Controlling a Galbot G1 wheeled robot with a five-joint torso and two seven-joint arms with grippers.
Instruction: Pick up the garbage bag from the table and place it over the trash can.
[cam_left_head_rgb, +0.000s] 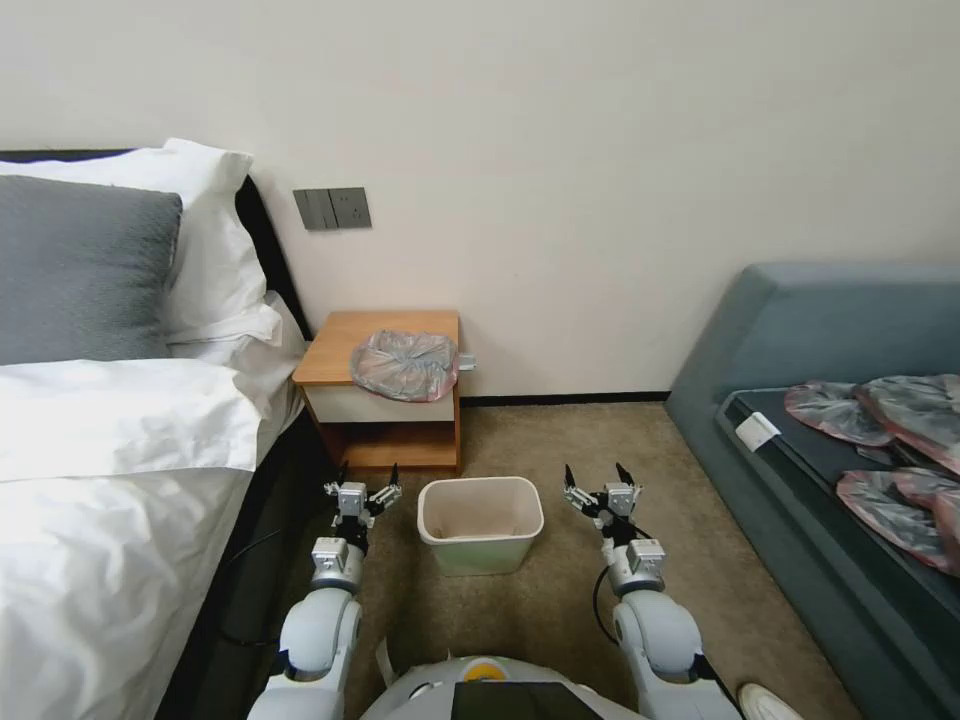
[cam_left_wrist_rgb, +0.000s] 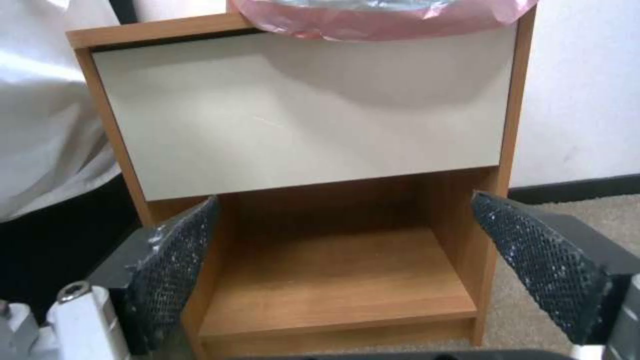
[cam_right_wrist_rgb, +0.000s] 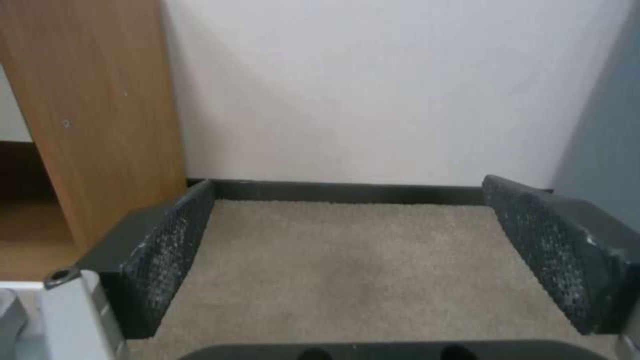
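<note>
Head view: garbage bag (cam_left_head_rgb: 404, 365) on counter (cam_left_head_rgb: 330, 352), above and ahead of left gripper (cam_left_head_rgb: 362, 492), the nearer one; right gripper (cam_left_head_rgb: 599, 482) farther; both spread wide, empty.

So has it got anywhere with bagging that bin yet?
Nothing is done yet. The garbage bag lies on the table, and the trash can stands unlined. The left gripper and right gripper hang open and empty beside the can. Picking and fitting remain.

- Left arm: extended forward and low, left pincer (cam_left_head_rgb: 362, 489) with its 2 fingers spread wide.
- Right arm: extended forward alongside, right pincer (cam_left_head_rgb: 600, 481) likewise spread, nothing between fingers.
</note>
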